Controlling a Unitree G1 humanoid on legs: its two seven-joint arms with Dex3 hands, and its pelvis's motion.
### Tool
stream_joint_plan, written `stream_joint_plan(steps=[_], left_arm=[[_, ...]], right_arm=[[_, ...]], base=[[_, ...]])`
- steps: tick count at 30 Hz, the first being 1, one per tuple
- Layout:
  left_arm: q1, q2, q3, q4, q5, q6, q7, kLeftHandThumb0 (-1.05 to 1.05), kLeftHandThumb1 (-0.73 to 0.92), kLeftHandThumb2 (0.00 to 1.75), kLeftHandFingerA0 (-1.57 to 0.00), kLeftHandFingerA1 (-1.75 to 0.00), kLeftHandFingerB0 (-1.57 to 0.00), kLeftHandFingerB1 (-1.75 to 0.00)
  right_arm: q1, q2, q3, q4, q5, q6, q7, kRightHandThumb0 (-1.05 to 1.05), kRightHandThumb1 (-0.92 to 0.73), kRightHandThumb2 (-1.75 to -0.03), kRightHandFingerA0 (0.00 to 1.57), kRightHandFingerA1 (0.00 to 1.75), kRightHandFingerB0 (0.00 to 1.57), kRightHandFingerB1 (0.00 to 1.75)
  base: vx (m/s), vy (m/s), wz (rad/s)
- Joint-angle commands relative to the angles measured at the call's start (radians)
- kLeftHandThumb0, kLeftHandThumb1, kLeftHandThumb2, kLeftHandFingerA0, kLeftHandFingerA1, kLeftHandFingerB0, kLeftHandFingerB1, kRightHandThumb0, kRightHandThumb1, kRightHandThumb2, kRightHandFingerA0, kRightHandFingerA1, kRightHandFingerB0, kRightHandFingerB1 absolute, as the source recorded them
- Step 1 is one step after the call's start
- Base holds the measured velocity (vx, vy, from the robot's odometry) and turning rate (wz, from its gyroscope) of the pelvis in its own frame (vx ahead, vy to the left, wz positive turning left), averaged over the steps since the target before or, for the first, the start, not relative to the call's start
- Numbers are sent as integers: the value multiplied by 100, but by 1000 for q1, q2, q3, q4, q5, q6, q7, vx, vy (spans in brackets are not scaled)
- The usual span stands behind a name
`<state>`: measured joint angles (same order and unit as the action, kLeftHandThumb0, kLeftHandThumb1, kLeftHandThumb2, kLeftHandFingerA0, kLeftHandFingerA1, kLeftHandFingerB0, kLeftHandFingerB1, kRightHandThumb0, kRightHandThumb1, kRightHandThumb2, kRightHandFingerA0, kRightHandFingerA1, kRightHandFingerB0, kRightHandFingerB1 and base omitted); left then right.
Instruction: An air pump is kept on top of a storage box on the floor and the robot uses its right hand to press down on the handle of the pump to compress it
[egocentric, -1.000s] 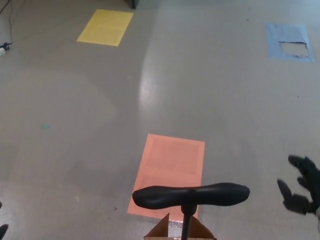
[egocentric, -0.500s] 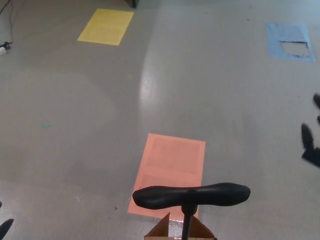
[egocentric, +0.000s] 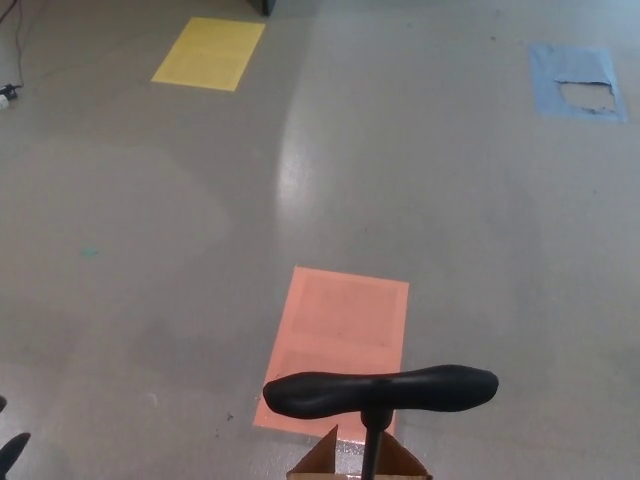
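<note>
Showing only dark fingertip of left hand (egocentric: 12, 452) at bottom-left picture edge, pointing up and rightward. Too little showing to judge finger spread. Right hand and both arms lying outside head view.

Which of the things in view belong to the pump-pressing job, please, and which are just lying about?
Job:
pump handle
pump shaft
storage box

Lying about:
orange sheet
yellow sheet
blue patch
cable

Black pump handle (egocentric: 380, 390), orange (egocentric: 340, 335), yellow (egocentric: 209, 53), blue floor patches (egocentric: 578, 82)
</note>
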<state>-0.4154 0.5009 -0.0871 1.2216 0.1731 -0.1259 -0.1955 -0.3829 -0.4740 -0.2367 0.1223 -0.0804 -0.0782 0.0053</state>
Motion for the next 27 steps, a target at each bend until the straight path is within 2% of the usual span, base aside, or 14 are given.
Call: stream_joint_plan(steps=[1, 3, 4, 5, 8, 9, 12, 16, 21, 22, 24, 25, 26, 27], left_arm=[[-28, 58, 32, 30, -16, -38, -71, -68, 67, 97, -3, -42, 0, -32], [-26, 57, 32, 28, -17, -40, -72, -67, 66, 97, -3, -42, -2, -33], [-21, 59, 36, 29, -21, -55, -80, -68, 68, 100, -3, -43, -2, -32], [-20, 62, 32, 29, -17, -58, -82, -68, 70, 102, -3, -42, -2, -29], [-31, 63, 28, 31, -12, -44, -78, -69, 68, 100, -3, -44, -2, -30], [-32, 62, 30, 30, -14, -46, -78, -69, 66, 98, -10, -47, 0, -32], [-34, 59, 29, 28, -13, -53, -76, -68, 67, 98, -3, -44, 0, -31], [-35, 57, 48, 25, -33, -58, -87, -67, 65, 97, -3, -44, 0, -32], [-37, 68, 33, 16, -16, -54, -98, -68, 67, 99, -2, -44, -2, -33], [-36, 69, 30, 15, -12, -61, -96, -69, 67, 99, -10, -48, 0, -35], [-37, 67, 27, 21, -9, -60, -95, -70, 70, 100, -3, -44, 0, -32], [-38, 64, 27, 25, -7, -53, -92, -70, 68, 99, -9, -46, -1, -33], [-39, 62, 23, 29, -1, -48, -84, -68, 67, 99, -11, -47, 0, -33], [-40, 61, 22, 31, 1, -46, -80, -68, 67, 99, -11, -47, 0, -33]], right_arm=[[-373, -457, 13, -840, 543, 331, 420, -87, -79, -118, 0, 12, 0, 11], [-379, -436, 42, -843, 535, 295, 444, -89, -81, -118, 0, 10, 0, 10], [-392, -445, 56, -857, 548, 310, 459, -86, -92, -68, 0, 3, 0, 7], [-407, -431, 80, -865, 559, 316, 467, -88, -74, -111, 0, 9, 0, 9], [-451, -394, 146, -898, 573, 358, 482, -87, -71, -109, 0, 11, 0, 10], [-464, -385, 163, -908, 562, 370, 481, -87, -70, -108, 0, 12, 0, 11], [-501, -323, 246, -933, 490, 394, 475, -88, -71, -110, 0, 13, 0, 12], [-524, -245, 348, -954, 388, 409, 472, -92, -76, -112, 0, 11, 0, 9], [-546, -207, 422, -963, 351, 444, 493, -92, -78, -113, 0, 11, 0, 8], [-550, -199, 440, -963, 342, 446, 500, -92, -80, -115, 0, 10, 0, 8], [-564, -186, 488, -965, 328, 459, 526, -87, -79, -117, 0, 14, 0, 12], [-574, -187, 503, -969, 327, 471, 537, -90, -76, -100, 0, 0, 0, 1], [-587, -188, 515, -976, 324, 485, 543, -89, -81, -118, 0, 11, 0, 10], [-592, -187, 521, -980, 322, 493, 544, -89, -81, -118, 0, 11, 0, 10]], base=[[0, 0, 0], [0, 0, 0], [0, 0, 0], [0, 0, 0], [0, 0, 0], [0, 0, 0], [0, 0, 0], [0, 0, 0], [0, 0, 0], [0, 0, 0], [0, 0, 0], [0, 0, 0], [0, 0, 0], [0, 0, 0]])
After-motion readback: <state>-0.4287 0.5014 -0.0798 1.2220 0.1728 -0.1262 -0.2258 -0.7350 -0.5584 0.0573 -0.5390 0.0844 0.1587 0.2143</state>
